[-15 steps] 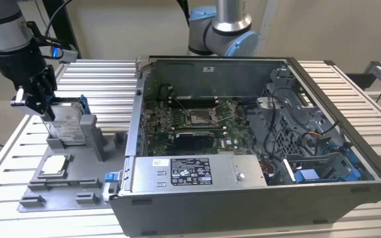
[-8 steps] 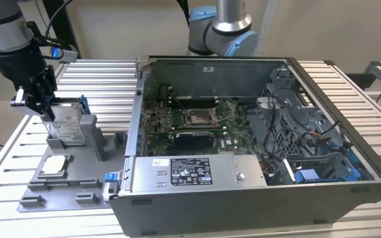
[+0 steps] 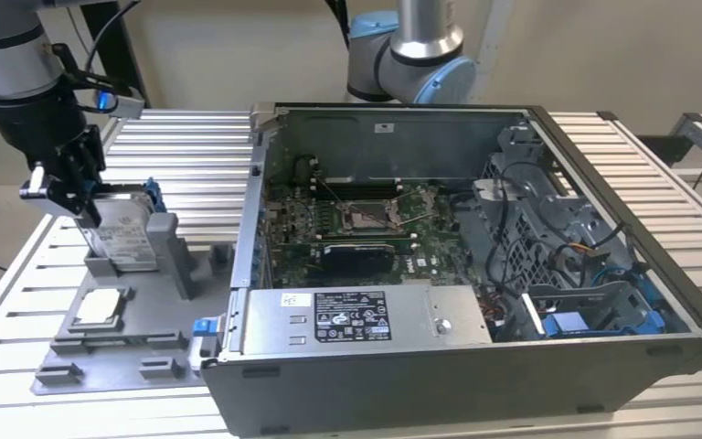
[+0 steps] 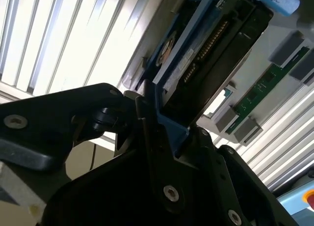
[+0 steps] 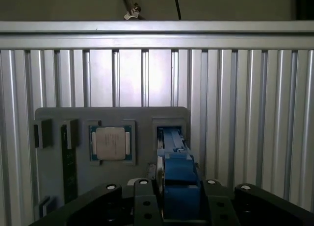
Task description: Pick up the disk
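End effector [image 3: 79,212] clamps the upright disk [image 3: 128,236]; chip [image 3: 98,307] and computer case [image 3: 449,389] near.

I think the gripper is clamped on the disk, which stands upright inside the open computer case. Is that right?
Not quite. The exterior view shows the disk standing upright in a grey tray on the table. That is outside the open computer case, on the exterior view's left. The rest holds: the gripper is clamped on the disk's upper end.
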{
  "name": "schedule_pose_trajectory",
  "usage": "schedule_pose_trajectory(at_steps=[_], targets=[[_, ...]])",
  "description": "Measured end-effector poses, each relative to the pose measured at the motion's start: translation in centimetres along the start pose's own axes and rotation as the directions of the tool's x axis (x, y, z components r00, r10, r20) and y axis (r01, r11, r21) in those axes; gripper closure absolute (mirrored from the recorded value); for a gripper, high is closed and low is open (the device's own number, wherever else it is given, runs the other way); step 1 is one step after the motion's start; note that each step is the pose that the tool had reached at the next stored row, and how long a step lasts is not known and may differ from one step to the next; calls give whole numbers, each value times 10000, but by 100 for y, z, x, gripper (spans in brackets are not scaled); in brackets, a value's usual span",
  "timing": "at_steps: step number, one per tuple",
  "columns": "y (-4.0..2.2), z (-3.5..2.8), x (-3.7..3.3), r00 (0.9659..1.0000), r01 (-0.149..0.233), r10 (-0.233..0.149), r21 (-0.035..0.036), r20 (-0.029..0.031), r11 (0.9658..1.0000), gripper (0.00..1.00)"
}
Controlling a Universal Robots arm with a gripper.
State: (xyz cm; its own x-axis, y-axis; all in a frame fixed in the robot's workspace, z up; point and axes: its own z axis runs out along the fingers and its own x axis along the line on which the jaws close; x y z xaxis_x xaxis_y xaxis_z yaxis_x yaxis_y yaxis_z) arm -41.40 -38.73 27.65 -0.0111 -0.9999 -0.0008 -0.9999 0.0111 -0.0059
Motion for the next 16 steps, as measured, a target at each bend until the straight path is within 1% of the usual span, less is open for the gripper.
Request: schedule_pose_trajectory(at_steps=[1, 2, 10, 12, 14, 16], targets=[[-1, 16, 0, 10000, 0, 0, 12, 6, 10000, 100], [-1, 19, 0, 10000, 0, 0, 9, 6, 10000, 100], [-1, 18, 0, 10000, 0, 0, 12, 8, 10000, 100], [-2, -8, 0, 10000, 0, 0, 26, 16, 10000, 100], [-1, -71, 0, 10000, 1, -1, 10, 7, 10000, 100], [-1, -125, 0, 10000, 0, 0, 10, 7, 10000, 100]])
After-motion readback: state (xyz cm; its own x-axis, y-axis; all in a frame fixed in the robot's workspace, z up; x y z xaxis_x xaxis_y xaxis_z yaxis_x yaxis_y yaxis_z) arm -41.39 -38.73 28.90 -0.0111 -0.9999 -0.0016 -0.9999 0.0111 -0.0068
